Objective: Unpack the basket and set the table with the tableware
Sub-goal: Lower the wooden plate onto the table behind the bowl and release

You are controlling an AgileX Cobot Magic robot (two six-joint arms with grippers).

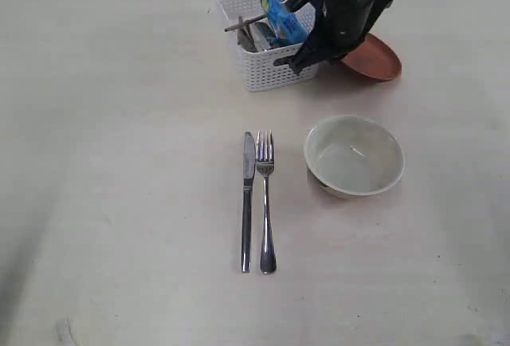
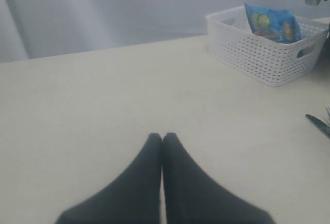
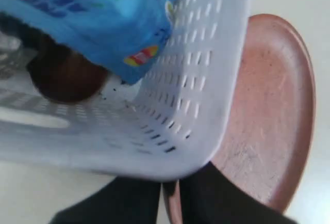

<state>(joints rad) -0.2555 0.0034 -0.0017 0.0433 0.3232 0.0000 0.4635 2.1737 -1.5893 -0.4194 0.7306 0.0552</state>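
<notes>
Plate (image 3: 263, 110) step in hand, by my read. The right fingers (image 3: 216, 203) pinch the reddish-brown plate by its thin rim, and the edge sits between the two pads. The plate is held tilted, outside the white basket (image 3: 206, 79) and right up against its lattice wall. Can't tell whether its low edge touches the table (image 1: 119, 163).

The left fingers (image 2: 144, 182) are pressed together w/ nothing in them, well up over bare table and well apart from the basket.

Already laid out: knife (image 1: 248, 202) and fork (image 1: 266, 202) side by side, w/ the bowl (image 1: 355, 159) just to their right. In the basket are the blue snack packet (image 3: 93, 17), the chopsticks (image 1: 243, 24) and a brown rounded item, prob. the spoon.

Risks from here:
- An edge-only grip on a smooth plate means it could pivot or slip out if swung fast, then drop and clatter.
- The plate is pressed close to the basket wall, so pulling away at an angle could drag or tip the light basket and spill the chopsticks and packet.
- The placing spot is likely near the bowl and cutlery, so a low approach could clip the bowl rim or knock the fork out of line.
- Letting go while the plate is tilted could make it roll or wobble off its spot.
</notes>
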